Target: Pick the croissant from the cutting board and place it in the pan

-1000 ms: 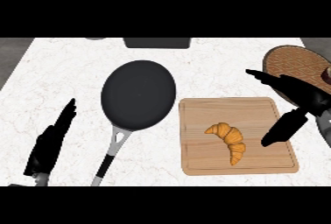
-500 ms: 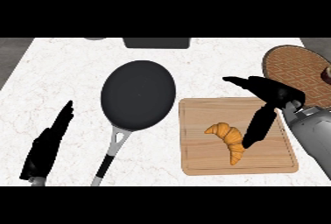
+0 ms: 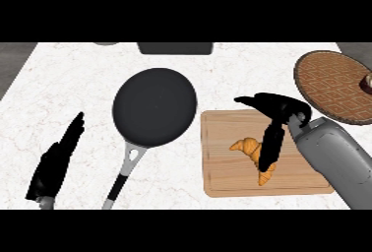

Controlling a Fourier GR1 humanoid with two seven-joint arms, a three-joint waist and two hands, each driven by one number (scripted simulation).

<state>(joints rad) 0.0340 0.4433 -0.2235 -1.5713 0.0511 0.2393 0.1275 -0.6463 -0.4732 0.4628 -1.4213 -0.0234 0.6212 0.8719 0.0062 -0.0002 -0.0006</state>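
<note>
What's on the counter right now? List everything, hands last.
croissant: one, golden orange, on the cutting board, partly under the right hand
cutting board: one, light wood, right of centre
pan: one, black with grey handle, centre, nothing in it
plate: one, brown patterned, far right, dark item at its edge
dark tray: one, top edge
counter: white marble
left hand: black, open, resting lower left
right hand: black, open, over the croissant

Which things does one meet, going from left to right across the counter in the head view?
Left hand → pan → cutting board with the croissant on it → right hand, over the board → brown patterned plate at the right edge.
</note>
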